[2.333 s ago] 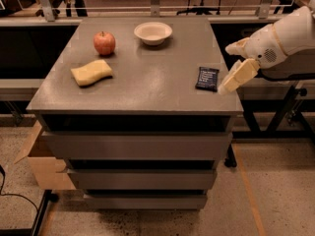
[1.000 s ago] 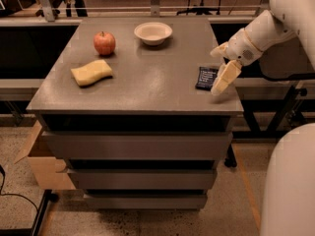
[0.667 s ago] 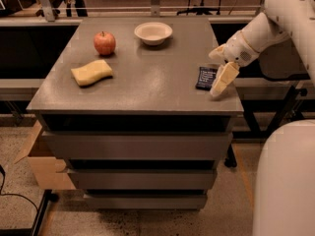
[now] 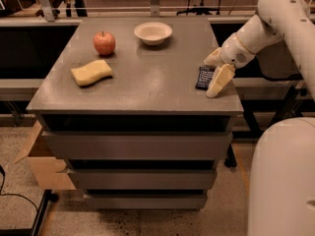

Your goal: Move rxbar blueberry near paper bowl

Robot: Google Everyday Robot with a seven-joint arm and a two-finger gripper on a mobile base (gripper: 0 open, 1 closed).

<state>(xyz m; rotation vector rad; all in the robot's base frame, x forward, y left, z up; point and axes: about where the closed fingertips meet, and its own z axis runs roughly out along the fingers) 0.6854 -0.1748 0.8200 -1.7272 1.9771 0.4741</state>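
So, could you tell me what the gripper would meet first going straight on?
Probably the snack bar, lying between the open fingers of the gripper at the right edge of the table, though depth is unclear.

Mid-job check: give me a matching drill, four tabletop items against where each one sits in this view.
Items:
1. apple
2. paper bowl
3. sponge
4. rxbar blueberry

Places:
A. table's right edge, at the open gripper
B. back centre
C. back left
D. left side, in front of the apple

Pairs: 1-C, 2-B, 3-D, 4-A
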